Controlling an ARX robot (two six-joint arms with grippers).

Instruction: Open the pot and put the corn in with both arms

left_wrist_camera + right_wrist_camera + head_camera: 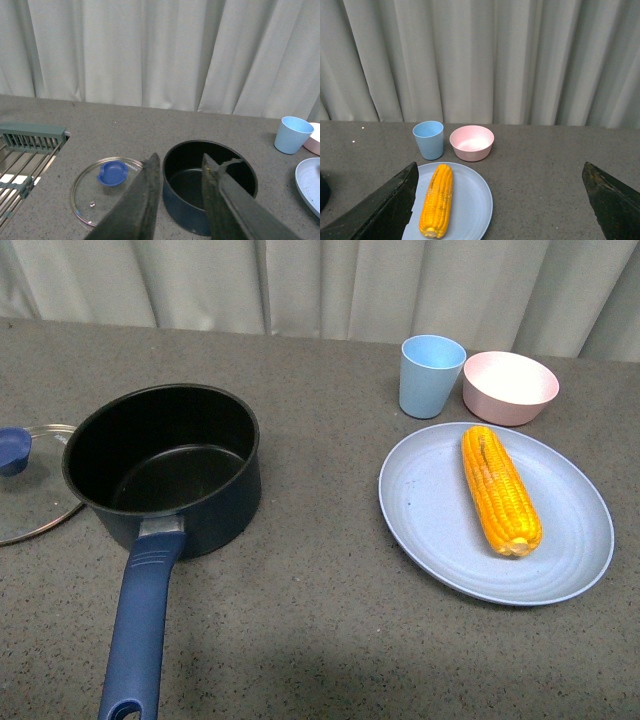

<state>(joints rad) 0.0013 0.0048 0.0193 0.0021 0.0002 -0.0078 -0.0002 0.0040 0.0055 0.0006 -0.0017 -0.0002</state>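
Observation:
The dark pot (165, 465) stands open on the grey table, its blue handle (140, 625) pointing to the front edge; it also shows in the left wrist view (210, 182). Its glass lid (35, 485) with the blue knob lies flat left of the pot, and shows in the left wrist view (107, 192). The corn (500, 490) lies on a light blue plate (560, 560) at the right, also in the right wrist view (437, 200). No arm shows in the front view. My left gripper (181, 165) is slightly open, short of the pot. My right gripper (500, 185) is wide open, right of the corn.
A light blue cup (430, 375) and a pink bowl (510, 387) stand behind the plate. A metal rack (25, 160) with a grey-green frame lies left of the lid. Grey curtains hang behind the table.

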